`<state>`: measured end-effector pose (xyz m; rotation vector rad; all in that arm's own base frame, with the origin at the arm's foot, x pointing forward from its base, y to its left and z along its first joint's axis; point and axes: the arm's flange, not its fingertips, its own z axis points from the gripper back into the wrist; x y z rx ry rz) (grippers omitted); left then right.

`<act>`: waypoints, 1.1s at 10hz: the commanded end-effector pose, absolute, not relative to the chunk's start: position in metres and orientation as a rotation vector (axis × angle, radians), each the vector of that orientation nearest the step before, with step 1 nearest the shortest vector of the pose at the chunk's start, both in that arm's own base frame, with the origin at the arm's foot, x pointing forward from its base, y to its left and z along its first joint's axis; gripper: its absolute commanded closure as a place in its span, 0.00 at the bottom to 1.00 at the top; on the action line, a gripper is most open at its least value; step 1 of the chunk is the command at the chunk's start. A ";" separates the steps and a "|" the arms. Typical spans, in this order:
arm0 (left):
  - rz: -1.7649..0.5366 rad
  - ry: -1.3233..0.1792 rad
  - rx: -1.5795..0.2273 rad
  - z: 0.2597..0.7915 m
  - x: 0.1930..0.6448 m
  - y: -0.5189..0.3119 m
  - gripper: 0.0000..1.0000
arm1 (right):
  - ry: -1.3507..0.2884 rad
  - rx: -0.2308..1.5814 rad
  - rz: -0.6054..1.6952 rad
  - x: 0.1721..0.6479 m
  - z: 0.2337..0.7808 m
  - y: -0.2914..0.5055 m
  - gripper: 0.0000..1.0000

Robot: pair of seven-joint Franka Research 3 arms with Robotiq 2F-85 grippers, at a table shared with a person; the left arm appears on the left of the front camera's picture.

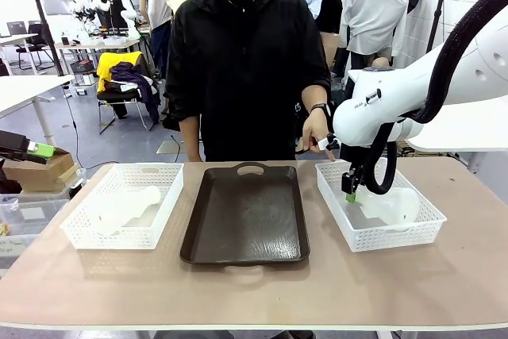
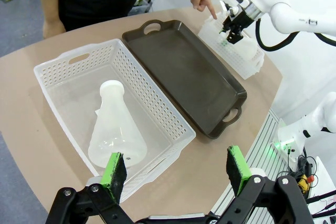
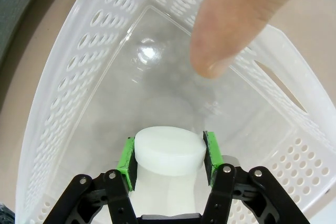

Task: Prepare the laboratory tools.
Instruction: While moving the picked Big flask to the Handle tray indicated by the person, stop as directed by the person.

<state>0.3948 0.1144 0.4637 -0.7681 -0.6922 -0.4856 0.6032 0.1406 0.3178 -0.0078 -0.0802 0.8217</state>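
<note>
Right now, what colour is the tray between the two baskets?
Dark brown. The tray shows best in the left wrist view.

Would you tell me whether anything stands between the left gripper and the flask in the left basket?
Nothing visible does: the open left gripper hangs off to the left of the flask, which lies uncovered on its side in the white basket.
</note>
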 end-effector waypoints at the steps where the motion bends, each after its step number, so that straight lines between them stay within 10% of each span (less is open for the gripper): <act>1: -0.488 -0.697 -0.777 0.464 0.394 0.116 0.00 | -0.086 -0.003 0.818 0.604 0.317 0.141 1.00; 11: -0.488 -0.697 -0.777 0.464 0.394 0.116 0.00 | -0.086 -0.003 0.818 0.604 0.317 0.141 1.00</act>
